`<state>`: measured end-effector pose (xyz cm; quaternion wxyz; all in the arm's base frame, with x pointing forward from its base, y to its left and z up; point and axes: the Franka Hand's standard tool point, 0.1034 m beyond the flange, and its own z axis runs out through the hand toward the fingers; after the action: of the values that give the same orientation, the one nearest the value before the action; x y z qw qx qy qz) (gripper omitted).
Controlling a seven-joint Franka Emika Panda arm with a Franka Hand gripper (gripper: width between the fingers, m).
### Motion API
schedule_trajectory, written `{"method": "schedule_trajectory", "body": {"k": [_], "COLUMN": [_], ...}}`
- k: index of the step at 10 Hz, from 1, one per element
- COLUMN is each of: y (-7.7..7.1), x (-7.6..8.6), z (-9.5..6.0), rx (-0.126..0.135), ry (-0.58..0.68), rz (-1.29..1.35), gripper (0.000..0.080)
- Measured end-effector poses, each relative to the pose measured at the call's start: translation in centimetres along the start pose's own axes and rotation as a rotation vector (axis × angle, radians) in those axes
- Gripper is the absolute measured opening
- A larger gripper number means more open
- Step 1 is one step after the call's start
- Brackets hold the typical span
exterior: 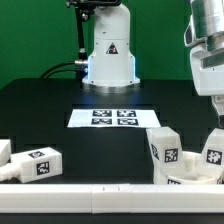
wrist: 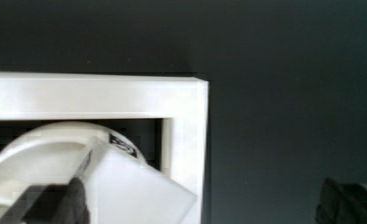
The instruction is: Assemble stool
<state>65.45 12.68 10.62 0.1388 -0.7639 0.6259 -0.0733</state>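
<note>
The stool's white tagged parts lie along the front of the black table. In the exterior view, one block-like leg (exterior: pixel 36 163) lies at the left, with another (exterior: pixel 4 152) cut off by the frame edge. At the right stand two more legs (exterior: pixel 165 150) (exterior: pixel 214 150), with a further tagged part (exterior: pixel 186 178) low between them. My gripper (exterior: pixel 212 110) hangs just above this right group. In the wrist view its dark fingers (wrist: pixel 34 205) stand wide apart, so my gripper (wrist: pixel 198 208) is open. A white stool part (wrist: pixel 135 190) sits beside one finger, apart from the other. Which part it is I cannot tell.
The marker board (exterior: pixel 110 117) lies flat at the table's middle, in front of the white robot base (exterior: pixel 108 55). A white rail (exterior: pixel 90 190) runs along the table's front. In the wrist view, its corner (wrist: pixel 183 100) frames the stool part.
</note>
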Motion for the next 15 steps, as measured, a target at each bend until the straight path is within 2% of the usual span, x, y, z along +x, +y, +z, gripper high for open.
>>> {"method": "schedule_trajectory", "body": {"k": [2,3,8,10,12,14,15], "y": [-0.6,-0.4,-0.4,-0.1,0.4,0.4,0.5], "x": [-0.2,-0.4,0.1,-0.4,0.2,0.5,0.8], "z": [-1.0,-0.9,-0.9,-1.2,-1.4,-1.4,-1.2], "rx": [-0.019,-0.034,-0.062,-0.120,-0.113,-0.133,-0.178], "ry": [0.022,0.029,0.046,0.025,0.044,0.049,0.035], "rz": [-0.400,-0.588,-0.953,-1.370,-1.530,-1.627,-1.813], "gripper": [0.0649,0.0649,0.0649,0.0649,0.0649,0.0649,0.0649]}}
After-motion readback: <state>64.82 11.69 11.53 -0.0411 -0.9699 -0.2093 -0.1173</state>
